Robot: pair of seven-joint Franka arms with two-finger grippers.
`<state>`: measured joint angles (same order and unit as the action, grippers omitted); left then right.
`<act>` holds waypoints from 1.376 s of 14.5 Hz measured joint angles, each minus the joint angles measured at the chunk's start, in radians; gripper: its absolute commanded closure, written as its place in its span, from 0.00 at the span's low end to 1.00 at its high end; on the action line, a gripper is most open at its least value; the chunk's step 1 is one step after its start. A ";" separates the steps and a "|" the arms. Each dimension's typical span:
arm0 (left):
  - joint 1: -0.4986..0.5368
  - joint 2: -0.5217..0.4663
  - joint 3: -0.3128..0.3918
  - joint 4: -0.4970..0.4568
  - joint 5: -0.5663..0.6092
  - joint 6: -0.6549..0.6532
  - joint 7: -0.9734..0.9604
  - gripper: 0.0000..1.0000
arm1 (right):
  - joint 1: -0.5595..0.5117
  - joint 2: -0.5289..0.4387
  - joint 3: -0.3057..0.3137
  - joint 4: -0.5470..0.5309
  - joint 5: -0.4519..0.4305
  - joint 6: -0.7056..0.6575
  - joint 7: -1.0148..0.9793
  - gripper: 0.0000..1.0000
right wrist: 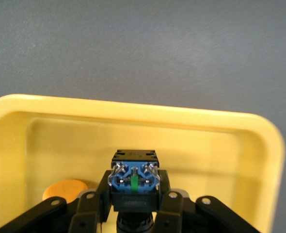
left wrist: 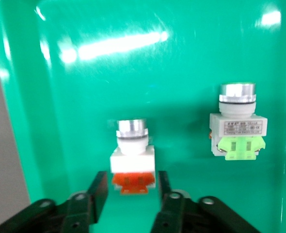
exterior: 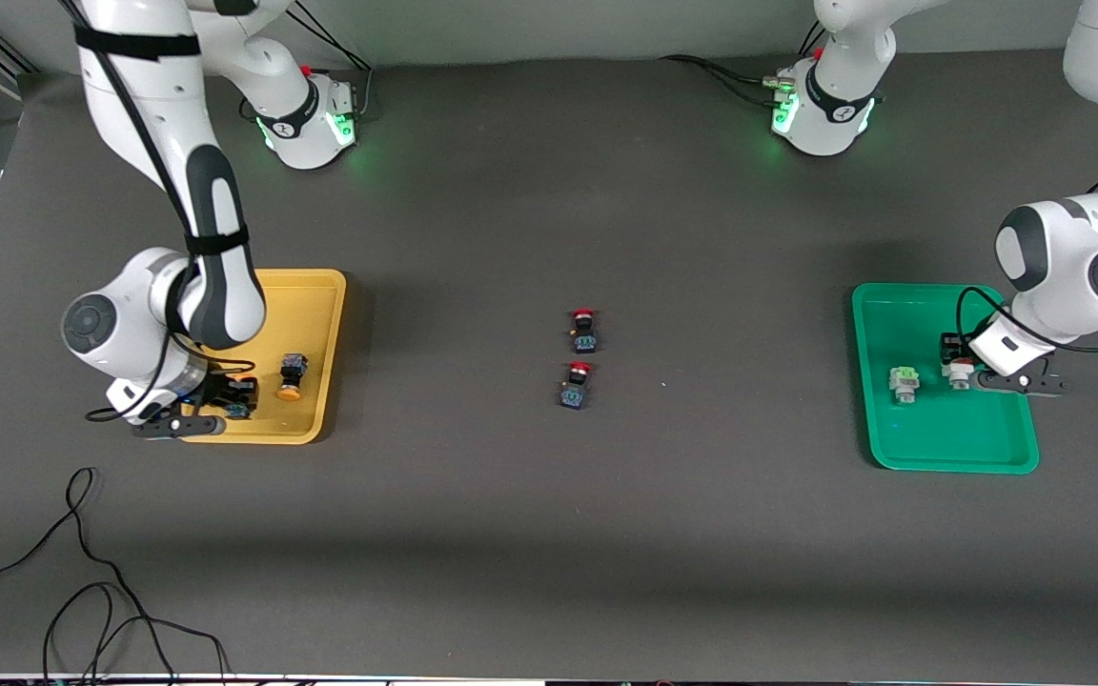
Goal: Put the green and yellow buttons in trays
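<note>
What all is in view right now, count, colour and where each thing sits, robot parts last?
yellow tray: one, yellow, toward the right arm's end of the table.
yellow-capped switches: two, black bodies; one lies free in the yellow tray, one is in the right tool.
green tray: one, green, toward the left arm's end.
white switches: two in the green tray; green-based one free, orange-based one between the left tool's fingers.
red-capped switches: two, black, mid-table; one farther from the front camera than the other.
cables: black, table edge nearest the camera.
right tool: over the yellow tray, shut on a switch.
left tool: over the green tray, open.
</note>
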<state>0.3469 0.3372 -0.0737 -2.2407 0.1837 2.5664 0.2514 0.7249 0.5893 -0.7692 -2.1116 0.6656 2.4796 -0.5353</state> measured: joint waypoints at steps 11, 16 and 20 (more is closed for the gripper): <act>0.016 -0.237 -0.024 0.433 -0.104 -0.786 0.063 0.00 | 0.119 -0.050 -0.185 0.028 0.053 -0.158 -0.066 0.00; -0.046 -0.387 -0.037 0.446 -0.210 -0.967 -0.007 0.00 | 0.449 -0.106 -0.641 0.182 -0.062 -0.533 0.029 0.00; -0.244 -0.412 -0.024 0.498 -0.222 -1.044 -0.229 0.00 | 0.457 -0.107 -0.774 0.422 -0.143 -0.802 0.037 0.00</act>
<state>0.1029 -0.0745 -0.0977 -1.7426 -0.0378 1.5220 0.0219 1.1822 0.4823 -1.5436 -1.6891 0.5227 1.6778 -0.4986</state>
